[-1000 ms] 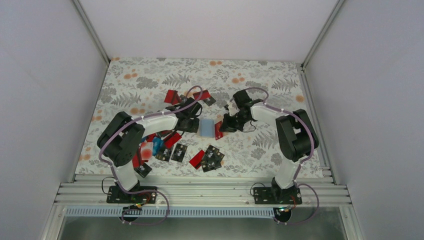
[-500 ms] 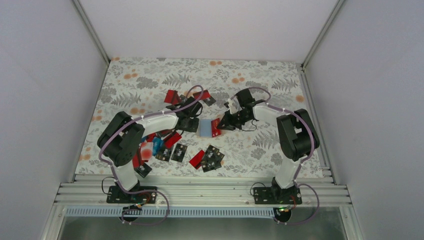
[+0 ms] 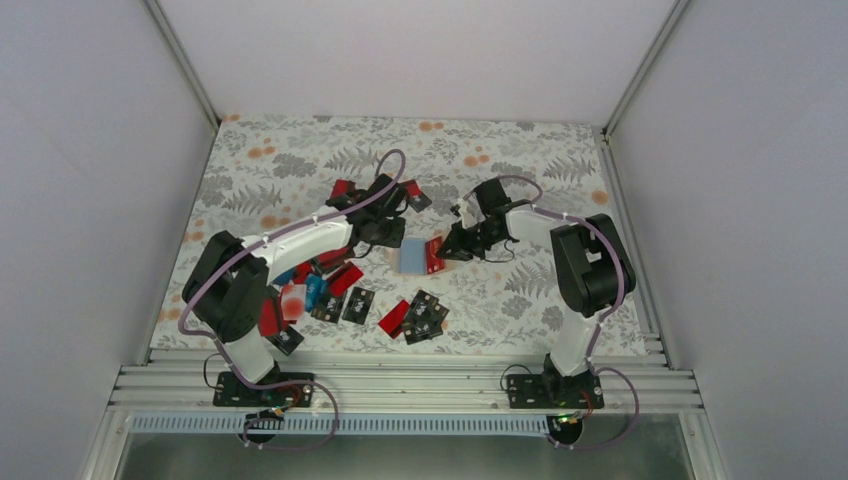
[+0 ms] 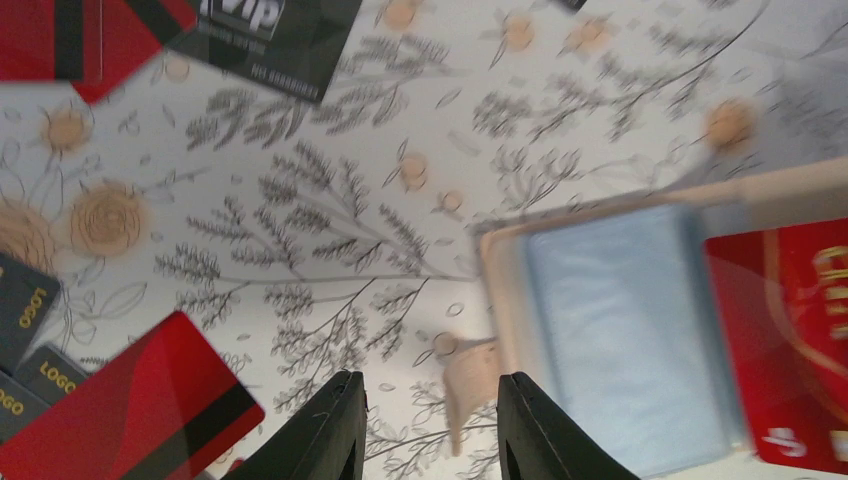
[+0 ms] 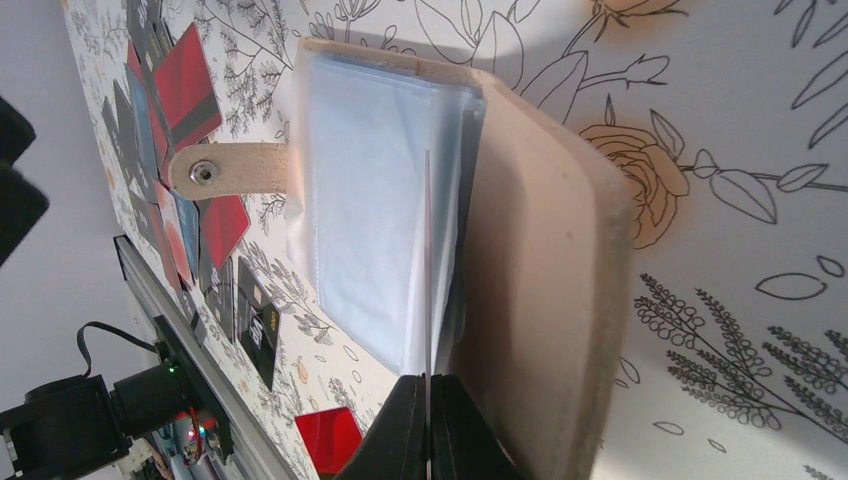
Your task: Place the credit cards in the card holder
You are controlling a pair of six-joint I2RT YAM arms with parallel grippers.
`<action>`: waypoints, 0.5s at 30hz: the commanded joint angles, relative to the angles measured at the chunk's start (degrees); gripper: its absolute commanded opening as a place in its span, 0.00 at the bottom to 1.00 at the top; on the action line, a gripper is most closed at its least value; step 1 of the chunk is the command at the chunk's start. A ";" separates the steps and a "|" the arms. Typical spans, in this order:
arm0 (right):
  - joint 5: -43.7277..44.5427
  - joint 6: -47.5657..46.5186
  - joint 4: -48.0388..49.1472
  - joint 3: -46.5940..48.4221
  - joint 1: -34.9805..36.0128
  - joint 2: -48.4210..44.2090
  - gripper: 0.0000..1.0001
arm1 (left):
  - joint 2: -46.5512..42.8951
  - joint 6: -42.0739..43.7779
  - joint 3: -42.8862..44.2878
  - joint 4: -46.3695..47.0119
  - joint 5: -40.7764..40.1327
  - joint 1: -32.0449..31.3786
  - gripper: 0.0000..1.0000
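While your right claw (image 5: pixel 428 385) is pinching one red credit card (image 5: pixel 427 260) by its near end, you are feeding it into the card holder (image 5: pixel 530 230), which is lying open at mid-surface (image 3: pixel 560 170). The card's edge is pointing straight away from the claw, along the holder's length, likely so it slides squarely into a clear pocket. Your left claw (image 4: pixel 430 400) is hanging partly open and empty just beside the holder's far flap, probably to steady it.

A robotics lab test cell: a left arm (image 3: pixel 310 232) and a right arm (image 3: pixel 585 270) stand bolted to aluminium rails (image 3: pixel 400 385) at the near edge of a floral tablecloth (image 3: pixel 290 165), boxed in by plain white panels (image 3: pixel 420 50) and metal frame posts (image 3: pixel 183 60), purple cables (image 3: pixel 392 153) looping.
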 commanded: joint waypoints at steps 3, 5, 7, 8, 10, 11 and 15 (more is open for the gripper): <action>-1.71 -1.13 1.51 0.45 -0.73 1.56 0.04 | 3.07 1.44 0.87 3.36 7.20 -0.64 0.31; -1.93 -1.09 1.64 0.47 -0.84 1.55 0.04 | 4.62 1.40 0.84 4.34 8.43 -0.64 0.29; -2.05 -1.09 1.69 0.43 -1.00 1.65 0.04 | 6.08 1.44 0.94 4.92 9.12 -0.64 0.25; -2.31 -1.09 1.81 0.34 -0.97 1.68 0.04 | 6.59 1.44 0.98 5.12 9.22 -0.64 0.24; -2.97 -1.00 1.95 0.12 -0.95 1.84 0.04 | 7.61 1.54 1.01 5.30 9.21 -0.65 0.22; -3.27 -1.07 1.96 0.12 -1.01 1.98 0.04 | 8.06 1.59 1.02 5.42 9.33 -0.66 0.21; -4.85 -1.26 1.70 0.28 -1.02 2.49 0.04 | 9.70 1.66 0.80 5.45 8.49 -0.65 0.18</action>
